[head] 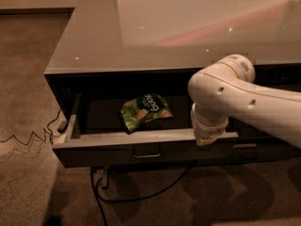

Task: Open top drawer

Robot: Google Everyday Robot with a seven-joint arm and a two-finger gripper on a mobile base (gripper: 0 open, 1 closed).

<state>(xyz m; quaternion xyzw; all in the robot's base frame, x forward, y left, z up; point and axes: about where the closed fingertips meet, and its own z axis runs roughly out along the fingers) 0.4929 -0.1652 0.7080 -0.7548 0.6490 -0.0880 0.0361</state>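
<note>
The top drawer of the dark grey cabinet stands pulled out toward me. Its small metal bar handle shows at the centre of the front panel. The shallow grey tray inside is in view and holds a green snack bag. My white arm comes in from the right. My gripper sits at the drawer front's top edge, right of the handle, mostly hidden under the wrist.
The cabinet has a glossy grey top. Another drawer front with a like handle is to the right, behind the arm. Black cables run over the carpet below the drawer and to the left.
</note>
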